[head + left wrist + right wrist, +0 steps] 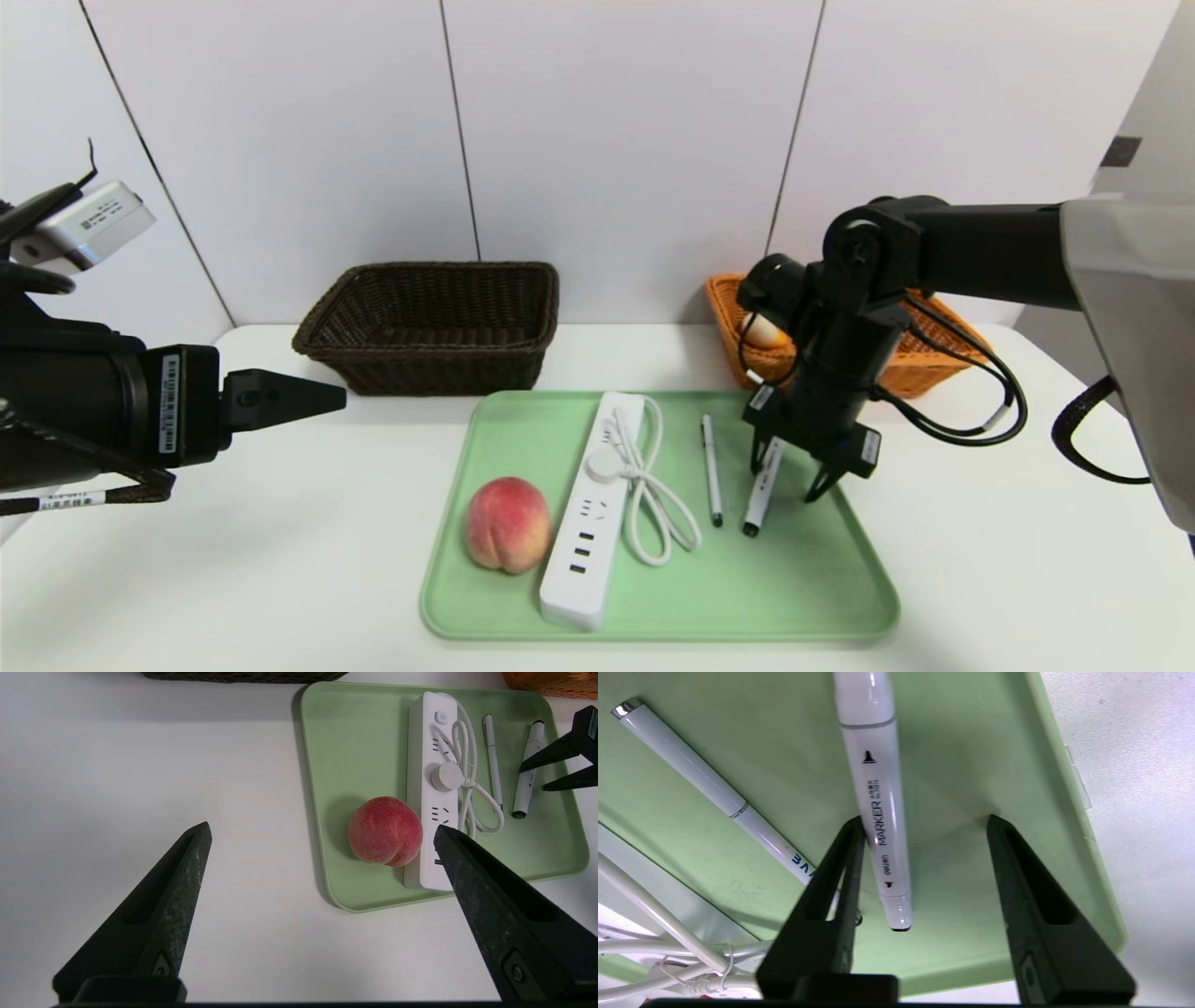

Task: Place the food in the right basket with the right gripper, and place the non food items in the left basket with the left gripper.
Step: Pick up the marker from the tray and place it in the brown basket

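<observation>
1. Tray [822, 597]: pale green, on the white table [280, 560]. It carries the peach [507, 524], the power strip [590, 523] with looped cord, the thin pen [711, 469] and the marker [761, 490], all lying flat.
2. Right basket [920, 369]: orange-tan wicker, behind the tray's far right corner. A bun [764, 329] shows inside it, partly hidden by the arm.
3. Left basket [429, 322]: dark brown wicker, behind the tray's far left corner; nothing visible inside.
4. Right gripper [794, 476]: pointing straight down over the tray's right part, jaws partly open and astride the marker. One jaw stands right against the barrel; the other is clear of it. Nothing lifted; no firm hold evident.
5. Left gripper [322, 833]: hanging above the table left of the tray, jaws fully spread, empty.
6. Step in hand, as judged: one food item binned; the peach and three non-food items remain.
7. Next move, as judged: the marker belongs to the right gripper and left basket. The right gripper's proper target is the marker, well apart from the peach across the power strip.
</observation>
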{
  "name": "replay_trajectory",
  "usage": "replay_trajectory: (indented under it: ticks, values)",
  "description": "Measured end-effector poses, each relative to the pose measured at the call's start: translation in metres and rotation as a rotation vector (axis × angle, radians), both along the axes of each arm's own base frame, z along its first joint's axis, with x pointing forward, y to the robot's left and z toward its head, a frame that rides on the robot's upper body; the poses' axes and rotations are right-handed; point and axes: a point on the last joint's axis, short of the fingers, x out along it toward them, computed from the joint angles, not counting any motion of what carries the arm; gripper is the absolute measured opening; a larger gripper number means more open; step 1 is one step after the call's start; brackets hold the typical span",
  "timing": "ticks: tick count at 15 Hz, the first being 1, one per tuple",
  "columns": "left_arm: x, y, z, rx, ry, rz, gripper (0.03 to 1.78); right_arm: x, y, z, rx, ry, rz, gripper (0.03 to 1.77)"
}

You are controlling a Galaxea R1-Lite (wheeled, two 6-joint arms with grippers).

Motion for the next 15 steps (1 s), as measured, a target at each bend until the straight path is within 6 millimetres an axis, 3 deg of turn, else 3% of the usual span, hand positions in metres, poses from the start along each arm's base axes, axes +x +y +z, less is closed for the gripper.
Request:
replay_trajectory:
  ticks: [1, 2, 8, 15]
  values:
    - [0.000, 0.000, 0.000, 0.000, 0.000, 0.000, 1.69, 0.000, 0.001, 0.000, 0.004, 0.000, 0.003, 0.65]
    - [0.001, 0.000, 0.000, 0.000, 0.001, 0.000, 1.69, 0.001, 0.002, 0.000, 0.011, -0.011, 0.006, 0.14]
    - [0.000, 0.000, -0.001, 0.002, 0.007, 0.001, 1.69, -0.006, 0.011, 0.005, 0.018, -0.027, 0.036, 0.16]
    - [0.000, 0.000, 0.000, -0.001, 0.003, 0.003, 1.69, -0.061, 0.038, 0.072, 0.091, -0.203, 0.218, 0.16]
